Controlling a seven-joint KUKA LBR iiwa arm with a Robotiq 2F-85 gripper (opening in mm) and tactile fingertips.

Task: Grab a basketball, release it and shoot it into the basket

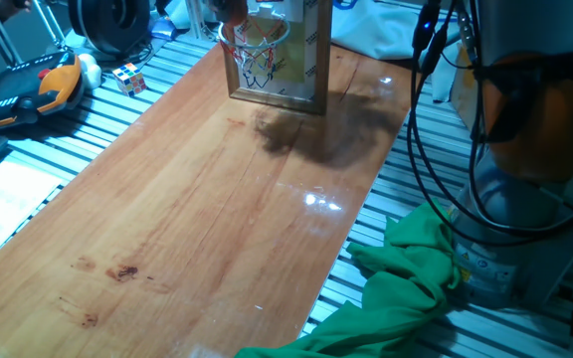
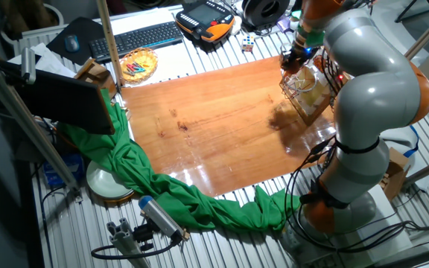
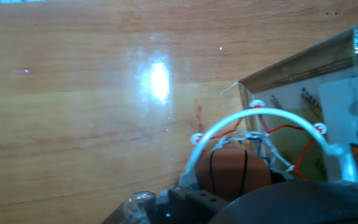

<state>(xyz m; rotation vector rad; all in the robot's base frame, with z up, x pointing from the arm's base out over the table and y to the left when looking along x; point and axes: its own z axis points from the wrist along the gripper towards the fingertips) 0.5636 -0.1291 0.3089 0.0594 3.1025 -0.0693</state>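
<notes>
The basketball [image 3: 234, 169] is sitting right over the basket [image 3: 260, 134]; the gripper [image 1: 231, 8] is gripping it, so keep centred and let go gently.

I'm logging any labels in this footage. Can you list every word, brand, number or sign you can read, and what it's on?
None can be read.
The basket backboard carries orange and dark printed marks in the hand view, too blurred and cut off to read.
The orange-and-black pendant has a screen, too small to read.
The keyboard keys are too small to read.
The basketball shows only seam lines.
</notes>
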